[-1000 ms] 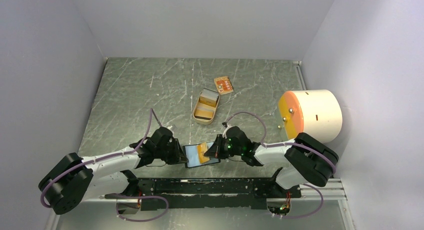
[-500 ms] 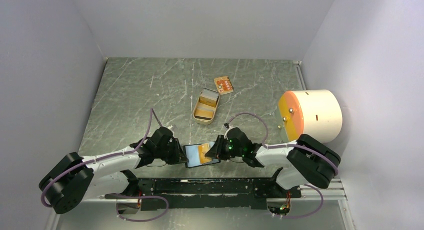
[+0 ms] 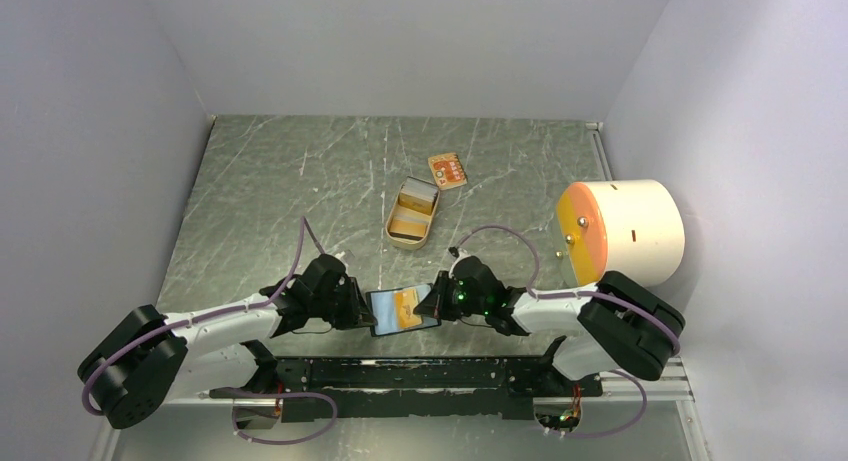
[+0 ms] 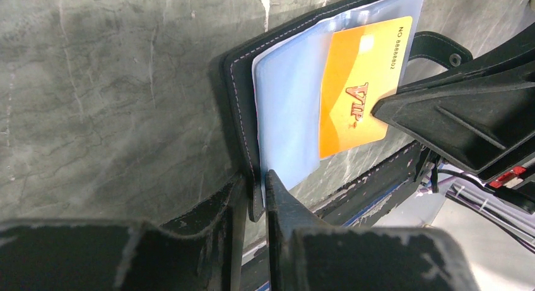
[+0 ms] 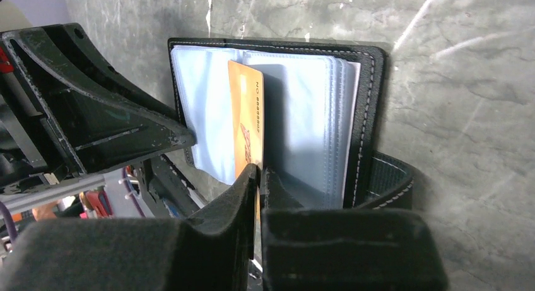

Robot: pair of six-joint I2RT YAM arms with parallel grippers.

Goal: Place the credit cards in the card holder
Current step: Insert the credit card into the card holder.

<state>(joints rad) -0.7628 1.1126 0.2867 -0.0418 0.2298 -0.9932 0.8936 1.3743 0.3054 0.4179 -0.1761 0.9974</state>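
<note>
**At the near edge of the table: card at the sleeve, jam and slip risk**

Right gripper: jaws closed down to card thickness, pinching the orange card by its near edge. The card stands on edge against the blue sleeves of the open holder. I can't tell if its leading edge is inside a pocket or just lying on the film.

Left gripper: nearly closed, clamped on the holder's near edge, cover and lining together. The holder sits between the two grippers, fully on the table.

Risks, as I read it:
- If the card tip rides on top of the film, pushing will buckle the sleeve or skate the card off.
- The pinch is small and at one end, so the card could pivot in the jaws under push load.
- The left grip is on one edge only, so a hard push could twist the holder or pull it free over the edge.
- The fingers are close together, so they could collide on the last bit of travel.

A second card lies past the tin, well away.
</note>
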